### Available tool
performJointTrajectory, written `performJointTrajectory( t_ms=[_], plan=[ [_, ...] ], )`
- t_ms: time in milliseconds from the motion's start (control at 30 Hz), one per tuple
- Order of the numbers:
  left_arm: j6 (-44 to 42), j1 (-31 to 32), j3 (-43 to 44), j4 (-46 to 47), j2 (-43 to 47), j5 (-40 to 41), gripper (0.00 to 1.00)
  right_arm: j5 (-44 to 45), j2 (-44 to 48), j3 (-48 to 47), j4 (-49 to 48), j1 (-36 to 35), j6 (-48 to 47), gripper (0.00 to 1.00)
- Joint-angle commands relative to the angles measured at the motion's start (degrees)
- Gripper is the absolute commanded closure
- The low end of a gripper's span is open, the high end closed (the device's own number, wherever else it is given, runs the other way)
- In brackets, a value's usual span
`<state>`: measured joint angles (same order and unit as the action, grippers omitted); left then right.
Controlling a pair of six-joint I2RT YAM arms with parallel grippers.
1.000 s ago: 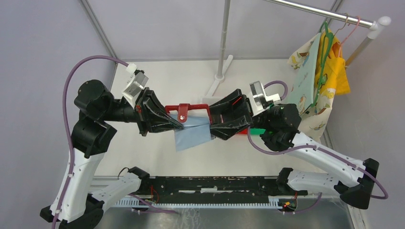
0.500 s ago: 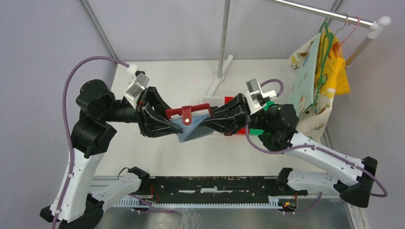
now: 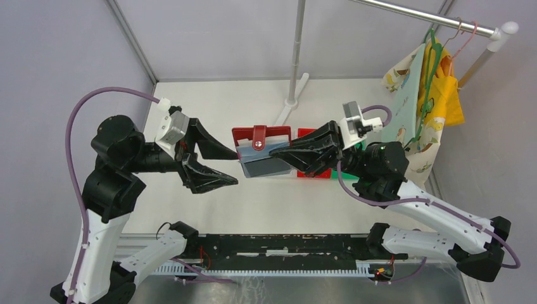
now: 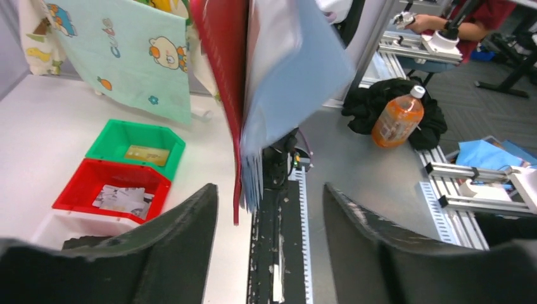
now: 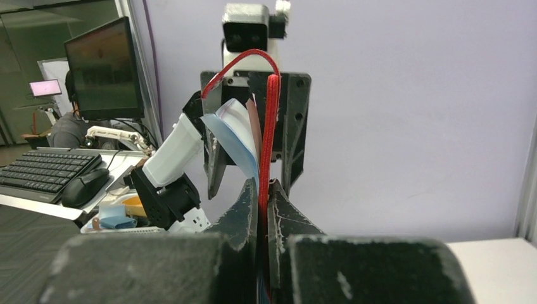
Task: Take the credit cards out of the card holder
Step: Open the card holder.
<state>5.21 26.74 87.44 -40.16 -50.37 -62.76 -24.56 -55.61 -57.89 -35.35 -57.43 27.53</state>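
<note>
Now the right gripper (image 3: 273,152) is clamped tight on the edge of the wallet (image 3: 261,135) and holds it alone in the air over the table (image 3: 221,101), red cover toward the back and the grey-blue inside hanging open below. A second ago it was the other way about: the left gripper (image 3: 235,168) pinched the wallet and the right stood open around it. The left has since let go and pulled back; its jaws stand wide, just short of the wallet's free edge. But the left is closing again to take the wallet back, and the right is then to let go. A gold card (image 4: 147,154) lies in the green bin (image 4: 107,136) and a grey card (image 4: 123,197) in the red bin (image 4: 76,190), so part of the task seems finished. Whether any card is left in the wallet I cannot tell.
</note>
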Motion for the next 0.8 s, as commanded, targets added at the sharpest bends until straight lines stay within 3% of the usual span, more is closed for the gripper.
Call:
performJointTrajectory(
  t_ms=[0,200,300,433,467,633,767],
  plan=[
    [11.5,0.0,-3.8,15.5,1.2,5.2,0.39,0.8,-2.5,-0.7,-0.3,-0.3,3.2,1.0],
    [15.3,0.0,-5.0,17.0,1.0,2.1,0.45,2.8,-3.6,0.8,-2.5,-1.1,4.0,1.0],
    [15.6,0.0,-5.7,17.6,1.1,3.3,0.63,3.1,-4.8,0.4,-2.9,-1.7,4.3,1.0],
    [13.1,0.0,-5.5,16.5,0.9,9.4,0.94,1.7,-5.6,-0.4,-2.2,-2.2,3.9,0.99],
    [12.3,0.0,-5.1,15.8,0.9,10.7,0.98,1.5,-5.5,-0.4,-1.8,-2.2,3.5,0.95],
    [10.5,0.0,-5.2,13.4,0.7,6.2,0.98,-0.6,-3.6,-1.5,3.7,-2.2,-1.5,0.53],
    [6.0,0.0,-3.7,6.5,-1.3,1.8,0.98,-5.1,-5.3,-7.7,14.1,-2.2,-7.0,0.4]
  ],
)
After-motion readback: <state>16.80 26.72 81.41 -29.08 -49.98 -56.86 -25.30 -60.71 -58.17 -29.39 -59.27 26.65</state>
